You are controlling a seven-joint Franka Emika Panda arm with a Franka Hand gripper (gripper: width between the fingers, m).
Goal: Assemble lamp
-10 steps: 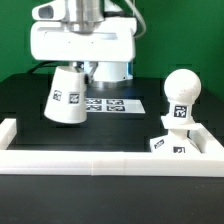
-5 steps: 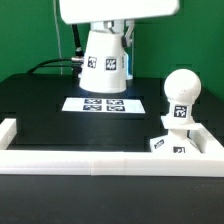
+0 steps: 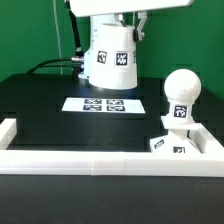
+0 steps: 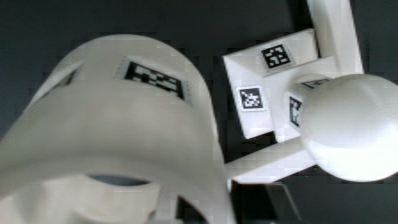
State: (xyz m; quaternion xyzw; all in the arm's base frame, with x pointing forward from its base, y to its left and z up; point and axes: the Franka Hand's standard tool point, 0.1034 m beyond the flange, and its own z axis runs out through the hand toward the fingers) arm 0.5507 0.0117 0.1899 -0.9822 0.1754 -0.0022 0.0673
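The white cone shade (image 3: 110, 58) hangs in the air above the back of the table, with tags on its wall. My gripper (image 3: 112, 20) is shut on its upper end; the fingers show below the hand, which is partly cut off by the frame's top. The round-headed bulb post (image 3: 181, 98) stands upright on the flat angular base (image 3: 168, 147) at the exterior view's right, against the front rail. In the wrist view the shade (image 4: 121, 115) fills the near field, with the bulb head (image 4: 349, 115) and the tagged base (image 4: 267, 75) beyond it.
The marker board (image 3: 100, 104) lies on the black table under the shade. A white rail (image 3: 100, 163) runs along the front and turns back at both ends. Cables run behind at the back left.
The shade was tilted low near the table at the exterior view's left. It has risen, turned upright and moved right, toward the bulb post.
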